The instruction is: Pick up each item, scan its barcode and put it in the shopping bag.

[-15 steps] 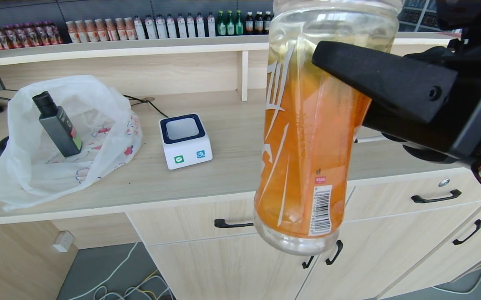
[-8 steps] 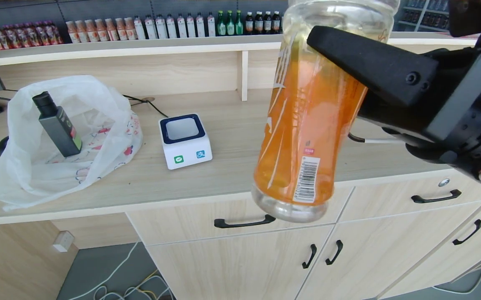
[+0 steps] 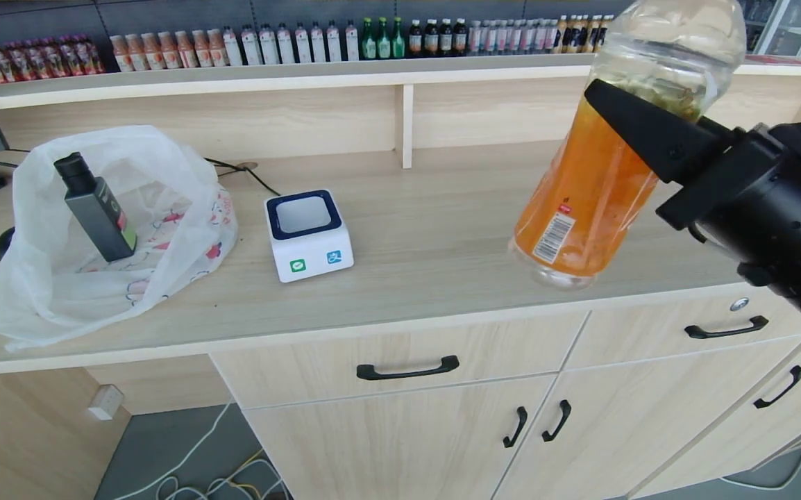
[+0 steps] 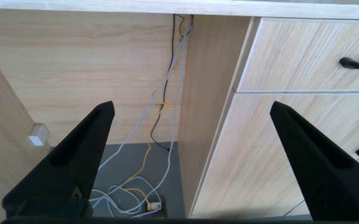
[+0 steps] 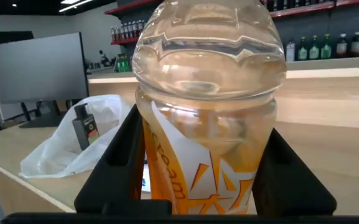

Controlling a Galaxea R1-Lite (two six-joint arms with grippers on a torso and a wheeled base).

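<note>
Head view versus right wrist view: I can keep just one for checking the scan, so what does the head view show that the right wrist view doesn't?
Head view alone: the barcode on the orange bottle, and the drawer handles under the counter. Right wrist view alone: ceiling lights, and both fingers of the right hand flanking the bottle. Shared: the held bottle, the shopping bag with the dark item in it, and the shelf of drinks.

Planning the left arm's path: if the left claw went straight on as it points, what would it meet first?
Likely the hanging cables, in the gap beside the cabinet; behind them the wood panel. Depth is unclear.
</note>
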